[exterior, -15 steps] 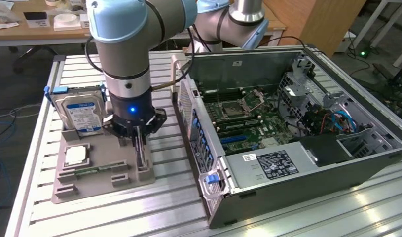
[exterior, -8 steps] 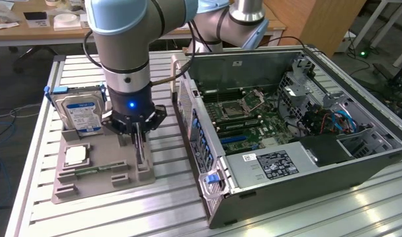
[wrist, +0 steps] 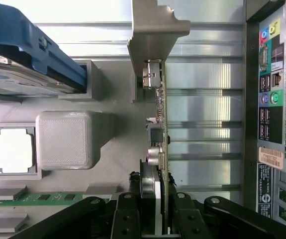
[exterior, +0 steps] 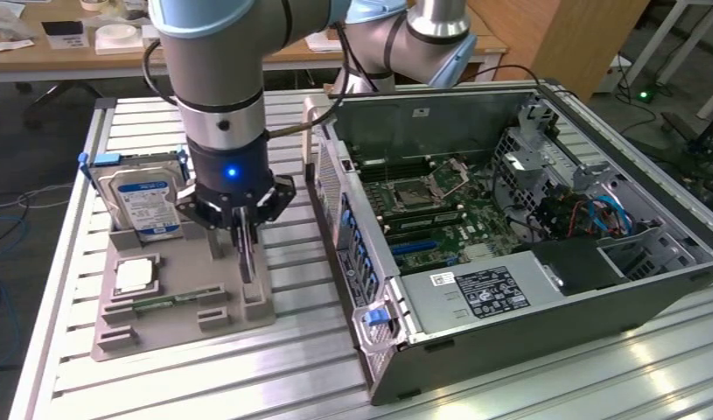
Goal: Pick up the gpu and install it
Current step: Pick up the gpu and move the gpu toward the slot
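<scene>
The black two-fingered gripper [exterior: 247,262] on the grey robot arm [exterior: 222,79] reaches down at the exterior view's centre left. Its fingers pinch the thin dark rectangular gpu circuit card [wrist: 162,107] edge-on. The card hangs upright just above its slot in the grey plastic holder tray [exterior: 181,328], near the blue-labelled silver hard drive [exterior: 143,203] and to the left of the open black computer case [exterior: 543,306].

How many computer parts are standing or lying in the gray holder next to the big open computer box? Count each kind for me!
hard drive: 1
processor chip: 1
memory strip: 1
gpu: 0
Total: 3 parts in the gray holder
</scene>
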